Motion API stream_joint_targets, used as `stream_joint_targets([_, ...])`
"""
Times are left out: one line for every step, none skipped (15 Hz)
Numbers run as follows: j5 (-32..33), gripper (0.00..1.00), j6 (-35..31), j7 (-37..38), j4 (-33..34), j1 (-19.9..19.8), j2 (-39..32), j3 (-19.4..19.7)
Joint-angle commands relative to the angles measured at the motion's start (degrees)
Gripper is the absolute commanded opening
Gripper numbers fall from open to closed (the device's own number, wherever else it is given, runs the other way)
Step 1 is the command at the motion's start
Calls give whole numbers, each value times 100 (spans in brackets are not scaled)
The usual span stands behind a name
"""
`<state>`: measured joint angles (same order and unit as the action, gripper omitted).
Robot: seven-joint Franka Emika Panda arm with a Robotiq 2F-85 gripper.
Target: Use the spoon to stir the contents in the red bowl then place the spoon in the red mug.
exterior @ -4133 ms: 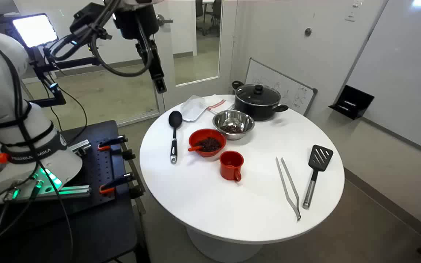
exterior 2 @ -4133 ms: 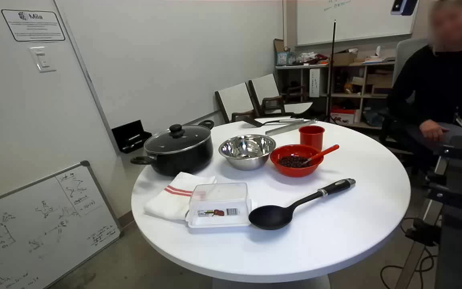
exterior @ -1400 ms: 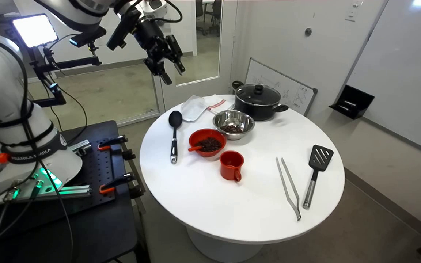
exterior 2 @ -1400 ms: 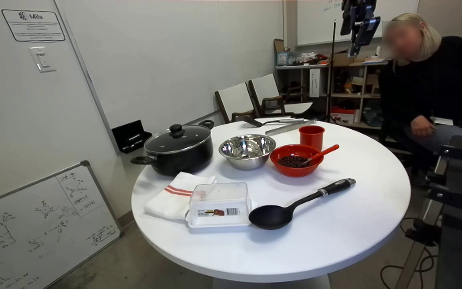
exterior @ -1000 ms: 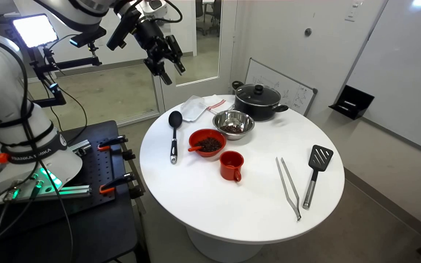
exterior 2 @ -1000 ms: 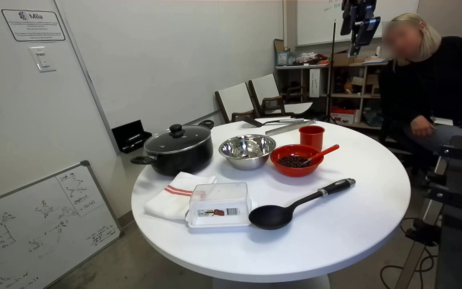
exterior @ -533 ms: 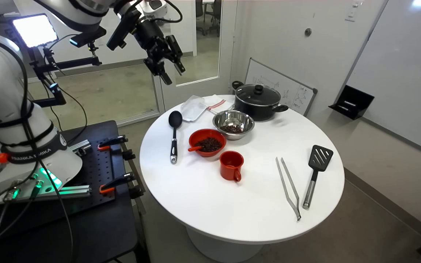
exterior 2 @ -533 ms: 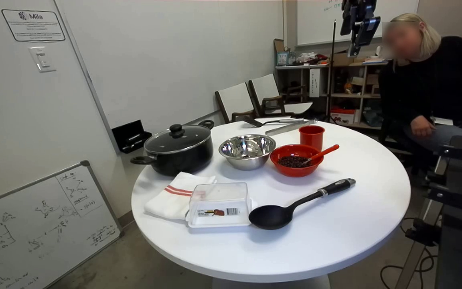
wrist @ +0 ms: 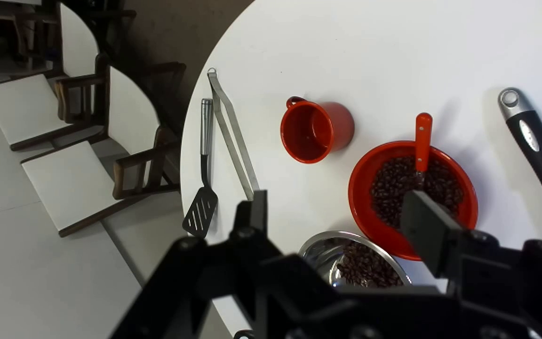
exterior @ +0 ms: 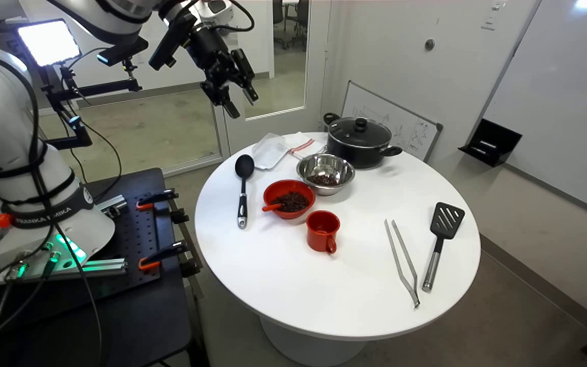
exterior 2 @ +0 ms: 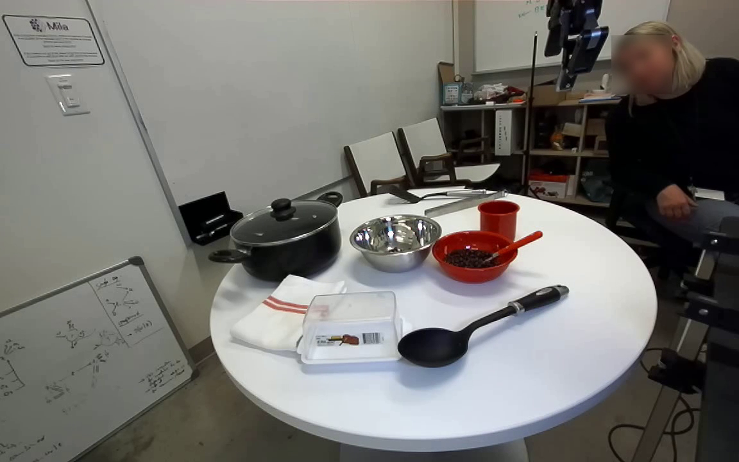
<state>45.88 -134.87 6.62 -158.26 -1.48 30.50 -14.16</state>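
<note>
A red-handled utensil (exterior: 272,207) leans in the red bowl (exterior: 279,189), its head hidden in dark beans; the wrist view also shows its handle (wrist: 423,141). A larger black spoon (exterior: 242,204) lies on the table beside the bowl, seen whole in both exterior views; the wrist view shows only its handle (wrist: 532,141). The red mug (exterior: 320,237) stands upright near the bowl, its inside looking empty in the wrist view (wrist: 341,125). My gripper (exterior: 243,105) hangs well above the table, fingers apart, nothing between them; the wrist view (wrist: 336,197) shows the same.
A steel bowl (exterior: 342,186) with beans stands against or very near the red bowl. A black lidded pot (exterior: 365,153) stands behind it. A clear plastic box (exterior 2: 350,327) and folded towel (exterior 2: 273,321) lie nearby. Tongs (exterior: 400,262) and a slotted spatula (exterior: 438,244) lie across the table.
Since about four seconds ago the arm has turned its wrist and my gripper shows lower in an exterior view. Over the last second or so nothing has moved visibly; the table things are unchanged.
</note>
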Motion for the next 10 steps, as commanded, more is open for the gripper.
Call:
stream_joint_targets([91, 74, 84, 58, 20, 199, -22, 186])
stream_joint_targets([91, 94, 84, 58, 20, 199, -22, 186])
stream_joint_targets([120, 95, 107, 141, 18, 185, -15, 166])
stream_joint_targets([126, 100, 102, 203, 12, 193, 7, 176])
stream_joint_targets([118, 100, 89, 225, 11, 209, 11, 194])
stream_joint_targets([184, 100, 90, 404, 12, 166, 36, 154])
stream_joint_targets([296, 75, -24, 550, -26, 137, 92, 146])
stream_joint_targets([445, 75, 54, 727, -12, 98, 94, 69])
stream_joint_targets([516, 73, 85, 845, 2, 107, 71, 69])
stream_joint_targets([573, 67, 42, 919, -7, 141, 62, 112])
